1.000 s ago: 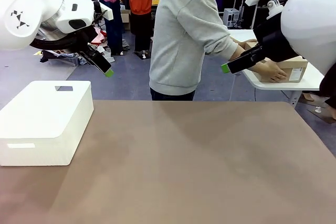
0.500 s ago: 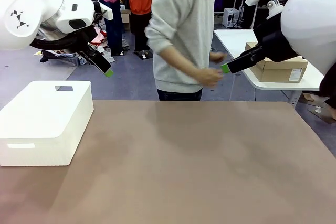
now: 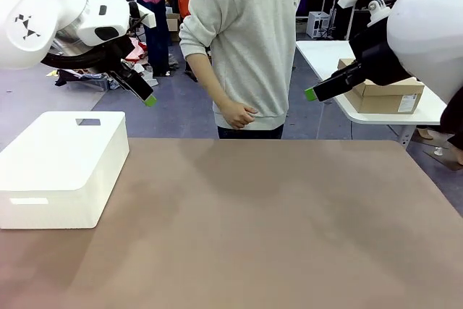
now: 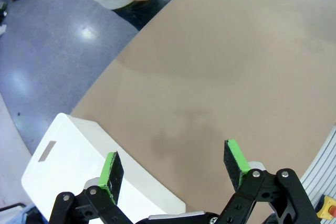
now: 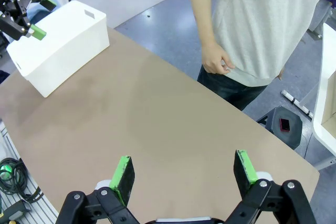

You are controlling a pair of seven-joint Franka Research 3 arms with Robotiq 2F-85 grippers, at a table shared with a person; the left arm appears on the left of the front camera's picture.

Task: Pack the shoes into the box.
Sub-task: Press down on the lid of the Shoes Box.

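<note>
A broad brown tabletop point(image 3: 275, 222) fills the foreground, bare apart from a white rounded plastic box point(image 3: 61, 168) sitting at its left end; beyond it lies a busy room with a blue-grey floor and other people standing farther back. The tan cardboard shoebox point(image 3: 383, 96), closed with a white label on its end, rests on a white side table point(image 3: 329, 56) off to the right, behind the right arm and well apart from the tabletop. Both arms hang raised above the tabletop's ends: the left gripper point(image 4: 173, 169) and the right gripper point(image 5: 184, 174) each have their jaws spread wide, holding nothing. A second ago the person in the grey sweatshirt point(image 3: 249, 41) was bent toward the side table with both hands on the shoebox; now they face the tabletop's far edge, one hand point(image 3: 237, 115) loosely curled at the waist, the shoebox left where it was.
</note>
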